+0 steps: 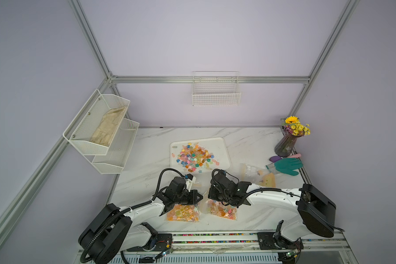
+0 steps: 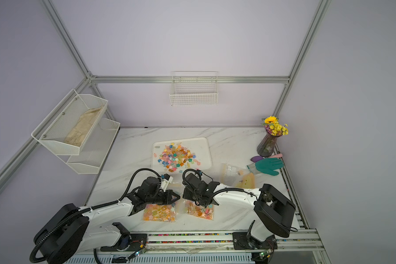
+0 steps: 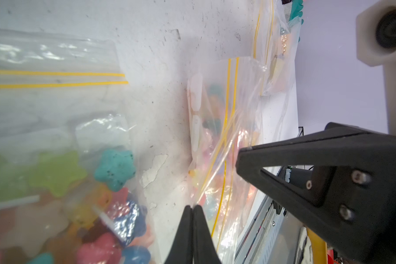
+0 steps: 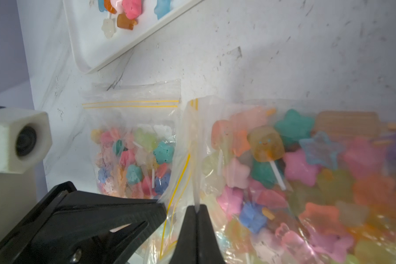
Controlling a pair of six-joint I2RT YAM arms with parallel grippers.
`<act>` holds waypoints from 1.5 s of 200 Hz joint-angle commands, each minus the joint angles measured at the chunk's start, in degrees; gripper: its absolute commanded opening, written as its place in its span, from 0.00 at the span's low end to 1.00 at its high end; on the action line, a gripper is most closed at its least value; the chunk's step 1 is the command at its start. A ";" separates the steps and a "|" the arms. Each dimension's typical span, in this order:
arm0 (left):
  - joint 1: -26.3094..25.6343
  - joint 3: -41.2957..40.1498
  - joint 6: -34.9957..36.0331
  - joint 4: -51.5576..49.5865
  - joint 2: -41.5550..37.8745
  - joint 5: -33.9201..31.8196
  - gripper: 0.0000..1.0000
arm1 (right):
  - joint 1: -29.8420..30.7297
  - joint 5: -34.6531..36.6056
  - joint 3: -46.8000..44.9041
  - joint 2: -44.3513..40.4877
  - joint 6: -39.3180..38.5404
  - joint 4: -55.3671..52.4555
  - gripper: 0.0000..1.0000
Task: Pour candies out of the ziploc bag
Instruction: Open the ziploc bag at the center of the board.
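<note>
In both top views the tabletop carries three bags: the ziploc bag and a second full bag side by side low in the frame, and a near-empty bag at mid-right beside a teal glove. Two arms lie over the full bags' mouths and hide them, so how the jaws stand cannot be told here. One white tray at centre holds loose candies, too many to count. One vase stands at far right, one wire basket hangs on the back wall, and one two-tier mesh shelf sits at left. From the left wrist, the left jaws are pressed together on the film at the mouth of the ziploc bag, with the right jaws just beside; the second full bag is blurred and cut off. From the right wrist, the right jaws pinch a fold of the same ziploc bag — candies packed inside — and only a corner of the tray shows.
</note>
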 commanded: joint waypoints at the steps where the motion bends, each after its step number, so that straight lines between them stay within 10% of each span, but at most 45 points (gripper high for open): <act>1: 0.18 1.13 0.31 -0.56 -0.72 -1.21 0.00 | -0.37 1.74 -0.96 -2.16 -0.36 -1.67 0.00; 290: 0.18 1.48 1.27 -6.94 -3.80 -7.36 0.00 | -1.81 1.37 5.58 -11.25 -9.78 -8.55 0.00; 300: 0.18 1.77 1.44 -7.25 -4.35 -7.74 0.10 | -1.86 0.79 5.60 -10.56 -10.33 -8.15 0.00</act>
